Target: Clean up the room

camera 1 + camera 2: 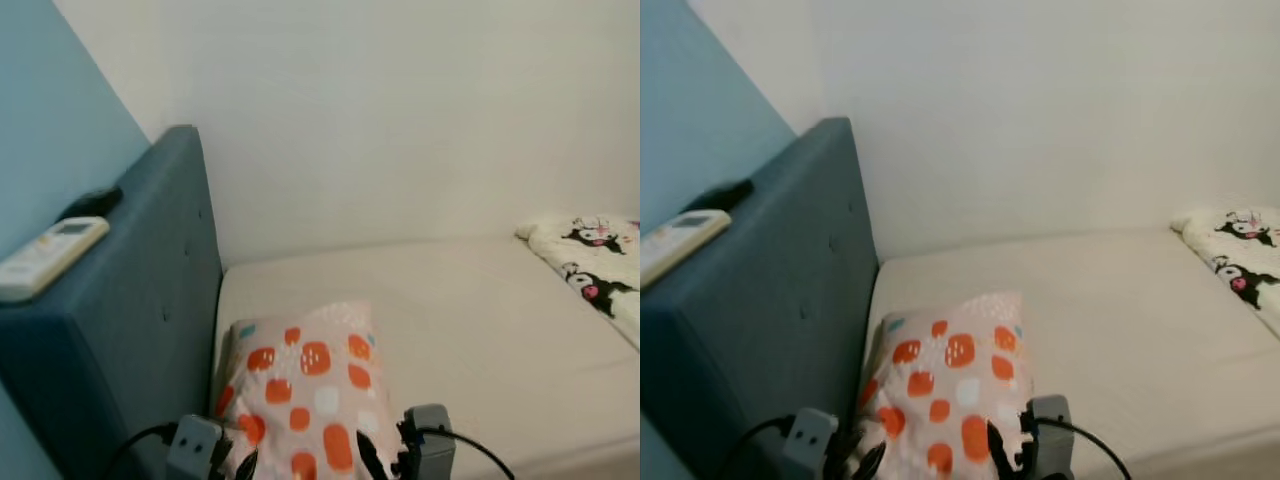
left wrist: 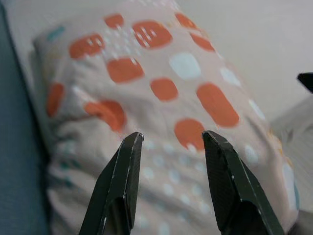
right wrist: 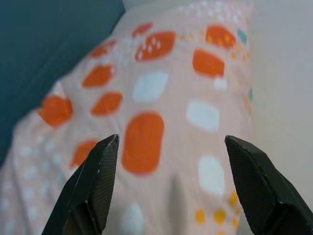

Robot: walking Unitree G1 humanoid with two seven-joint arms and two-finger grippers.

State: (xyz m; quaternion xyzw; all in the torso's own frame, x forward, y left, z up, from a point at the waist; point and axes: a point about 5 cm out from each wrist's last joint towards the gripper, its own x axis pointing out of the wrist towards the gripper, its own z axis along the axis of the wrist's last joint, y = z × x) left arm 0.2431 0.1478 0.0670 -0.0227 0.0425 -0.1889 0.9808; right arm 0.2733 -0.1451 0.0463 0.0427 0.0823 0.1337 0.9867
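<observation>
A wide bed with a bare cream mattress point(image 1: 450, 300) stretches ahead of both end effectors and off to the right of the right one, pushed into the corner of a white wall. A tall padded blue fabric headboard point(image 1: 150, 300) stands just left of the left end effector, closing off that end of the bed.

Directly in front of both end effectors, lying on the mattress with its left side beside the headboard, is a soft pale-pink pillow printed with orange and white rounded squares point(image 1: 305, 395); that looks like its proper place at the head of the bed. The left end effector point(image 2: 168, 147) has its black fingers spread apart just short of the pillow's near side, gripping nothing. The right end effector point(image 3: 171, 161) is spread wider beside it, likewise empty, so the pair flank the pillow's near end.

Far right of the right end effector, a white blanket with black cartoon figures point(image 1: 600, 265) is bunched on the mattress. Left of and beyond the left end effector, a white remote control point(image 1: 50, 255) rests on the headboard's top, with a small dark object point(image 1: 95, 202) behind it.
</observation>
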